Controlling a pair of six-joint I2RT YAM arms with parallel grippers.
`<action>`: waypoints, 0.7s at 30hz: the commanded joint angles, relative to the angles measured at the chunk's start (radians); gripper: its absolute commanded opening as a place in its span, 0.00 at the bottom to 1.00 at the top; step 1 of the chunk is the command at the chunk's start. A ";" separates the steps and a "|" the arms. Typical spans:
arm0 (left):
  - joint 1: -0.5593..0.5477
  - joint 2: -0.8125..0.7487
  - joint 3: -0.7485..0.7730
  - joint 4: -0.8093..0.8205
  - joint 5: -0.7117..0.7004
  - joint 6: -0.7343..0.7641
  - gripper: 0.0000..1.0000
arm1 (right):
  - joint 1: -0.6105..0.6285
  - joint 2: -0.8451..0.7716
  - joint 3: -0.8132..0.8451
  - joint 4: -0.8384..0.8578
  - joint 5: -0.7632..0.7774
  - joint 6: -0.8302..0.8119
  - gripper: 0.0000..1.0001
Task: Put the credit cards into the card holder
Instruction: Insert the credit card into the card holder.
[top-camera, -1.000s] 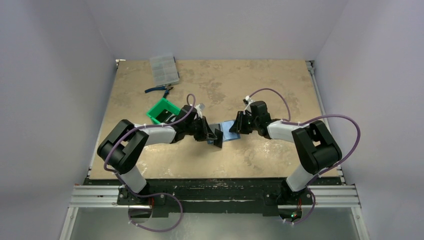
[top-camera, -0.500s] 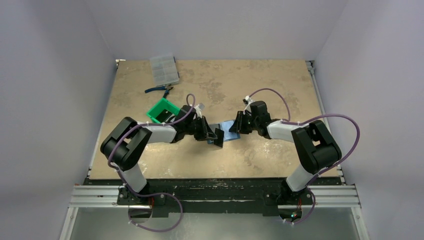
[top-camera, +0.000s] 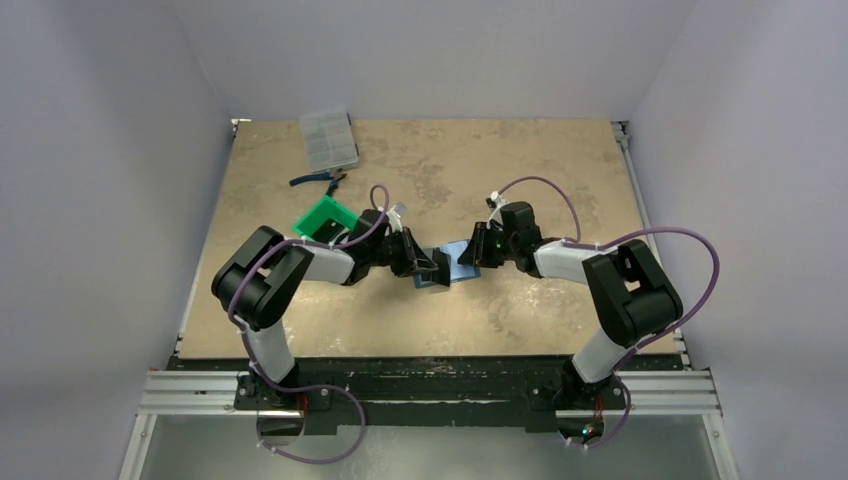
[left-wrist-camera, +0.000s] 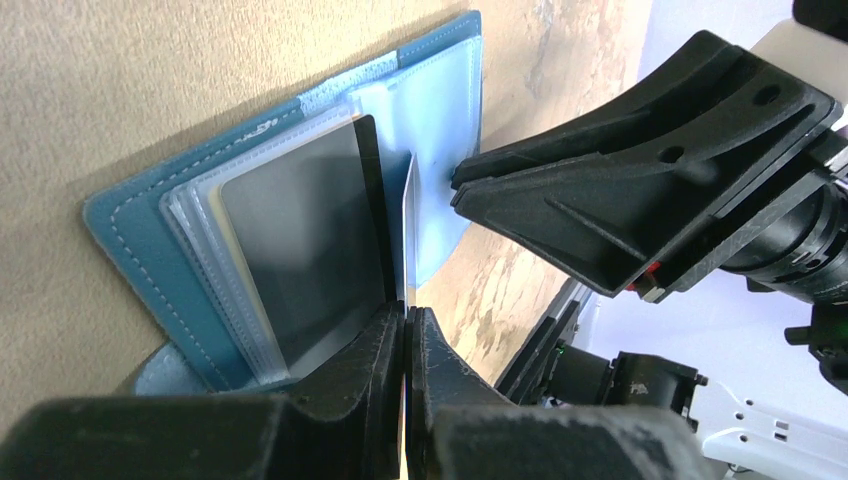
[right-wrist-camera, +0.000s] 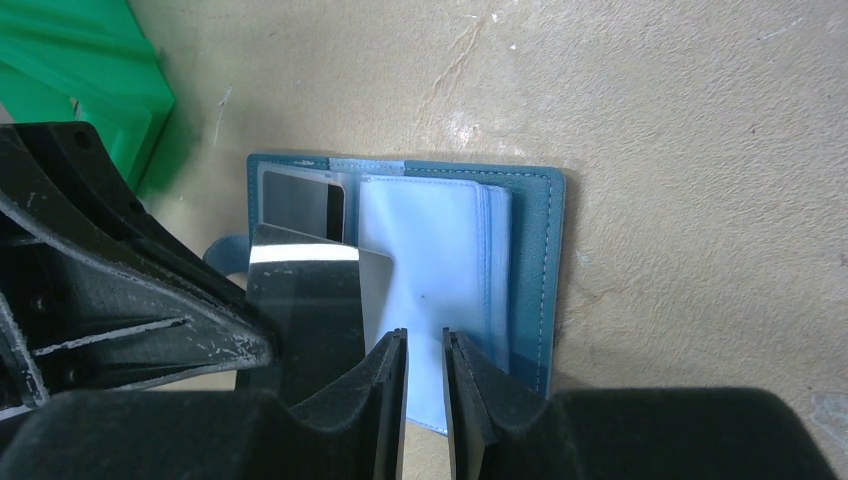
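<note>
The teal-blue card holder (top-camera: 460, 262) lies open on the table between both grippers, its clear pockets fanned up (left-wrist-camera: 440, 110). My left gripper (left-wrist-camera: 405, 312) is shut on a thin card (left-wrist-camera: 408, 230), seen edge-on, its far end at the pockets. The right wrist view shows that card as a shiny grey rectangle (right-wrist-camera: 305, 295) over the holder's left half (right-wrist-camera: 530, 260). Another card (right-wrist-camera: 300, 205) sits in a clear pocket. My right gripper (right-wrist-camera: 425, 340) hovers at the pale pocket sheets (right-wrist-camera: 430, 250) with only a narrow gap between the jaws and nothing in them.
A green plastic tray (top-camera: 325, 222) stands just left of my left gripper (top-camera: 435, 267) and shows in the right wrist view (right-wrist-camera: 80, 70). A clear compartment box (top-camera: 328, 138) and blue-handled pliers (top-camera: 318, 180) lie at the back left. My right gripper (top-camera: 476, 250) faces the left one closely.
My left arm has swung its elbow to the right and brought the held card slightly closer to the holder. The right arm and the holder have not moved.
</note>
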 joint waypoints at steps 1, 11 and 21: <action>0.006 0.024 -0.024 0.151 -0.003 -0.074 0.00 | -0.003 0.034 -0.011 -0.018 0.014 -0.024 0.27; 0.005 0.041 -0.022 0.171 -0.069 -0.086 0.00 | -0.003 0.040 -0.008 -0.019 0.007 -0.024 0.27; 0.003 0.046 -0.011 0.171 -0.108 -0.066 0.00 | -0.004 0.043 -0.009 -0.017 0.004 -0.024 0.27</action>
